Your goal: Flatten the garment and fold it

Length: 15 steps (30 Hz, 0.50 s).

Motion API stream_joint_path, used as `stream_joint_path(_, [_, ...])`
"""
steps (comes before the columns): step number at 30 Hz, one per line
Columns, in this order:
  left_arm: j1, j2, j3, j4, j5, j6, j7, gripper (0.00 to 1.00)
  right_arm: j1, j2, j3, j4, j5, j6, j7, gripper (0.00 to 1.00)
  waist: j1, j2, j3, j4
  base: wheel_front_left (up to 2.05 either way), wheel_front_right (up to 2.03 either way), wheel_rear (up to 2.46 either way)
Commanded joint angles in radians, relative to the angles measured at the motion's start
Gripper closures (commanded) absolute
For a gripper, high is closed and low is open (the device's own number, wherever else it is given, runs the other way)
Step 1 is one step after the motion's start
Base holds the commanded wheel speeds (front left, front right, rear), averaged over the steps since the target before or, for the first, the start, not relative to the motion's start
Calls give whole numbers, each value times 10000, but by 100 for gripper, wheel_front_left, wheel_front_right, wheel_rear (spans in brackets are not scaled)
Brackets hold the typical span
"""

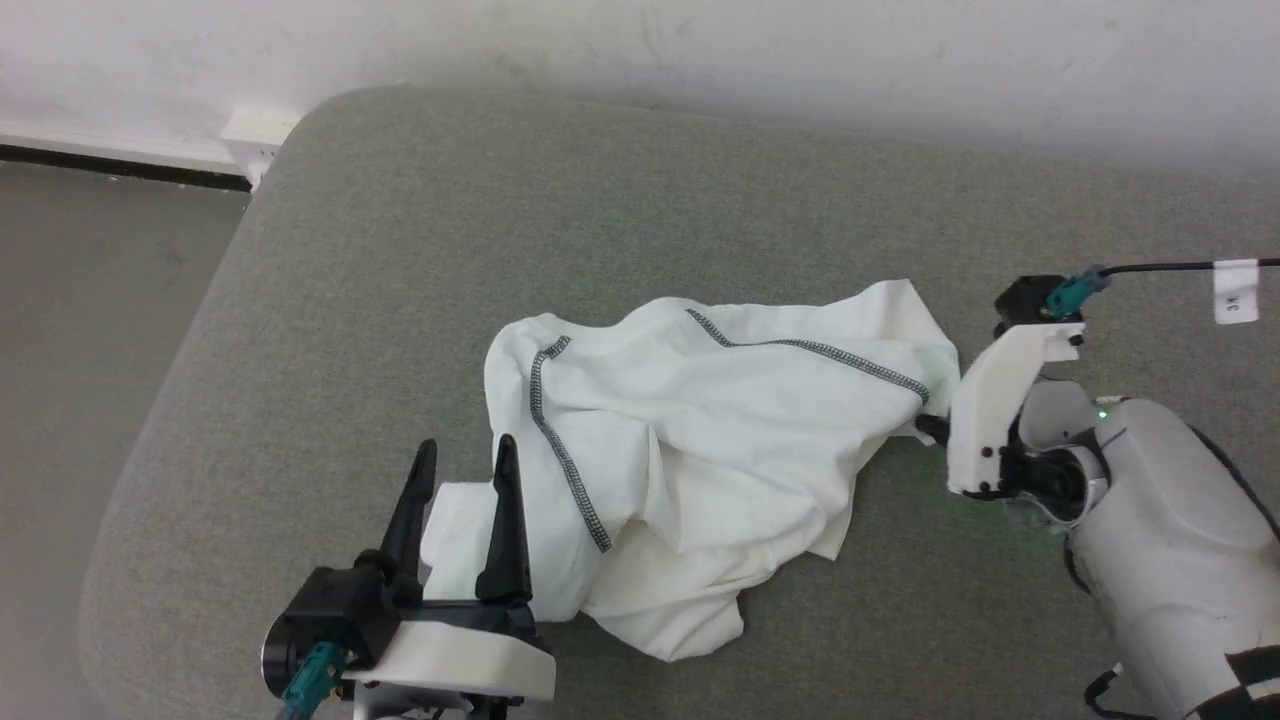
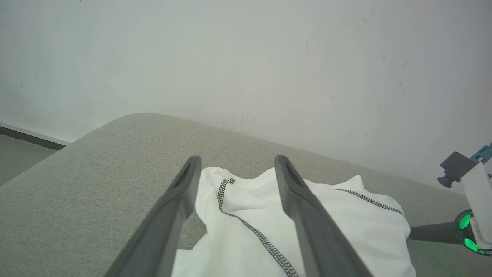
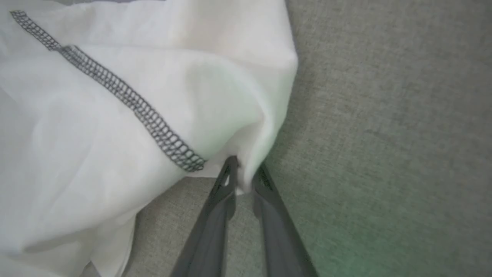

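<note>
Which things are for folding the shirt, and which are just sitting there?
For the job:
- white shirt, crumpled
- right claw, pinching the shirt's edge
- left claw, open, near the shirt

Just there:
- grey cushion under the shirt
- white wall
- floor
- cable tag

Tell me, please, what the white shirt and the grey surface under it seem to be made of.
The garment: probably a thin, matte textile, perhaps cotton or a blend; it lies in soft folds, with dark looped stitching along the seams. The grey surface: apparently a woven upholstery cloth, matte, with a fine visible weave and a rounded, padded-looking corner.
</note>
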Motion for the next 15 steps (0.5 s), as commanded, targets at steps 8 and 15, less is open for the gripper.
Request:
stream_joint_path(8, [-14, -56, 223, 190, 178, -208, -47, 0, 347, -472, 824, -926, 650, -7, -1753, 100, 0, -1, -668, -761, 0, 0, 0])
stream_joint_path(15, [290, -7, 521, 277, 228, -303, -47, 0, 940, -1550, 1171, -2075, 821, -7, -2719, 100, 0, -1, -1114, -1882, 0, 0, 0])
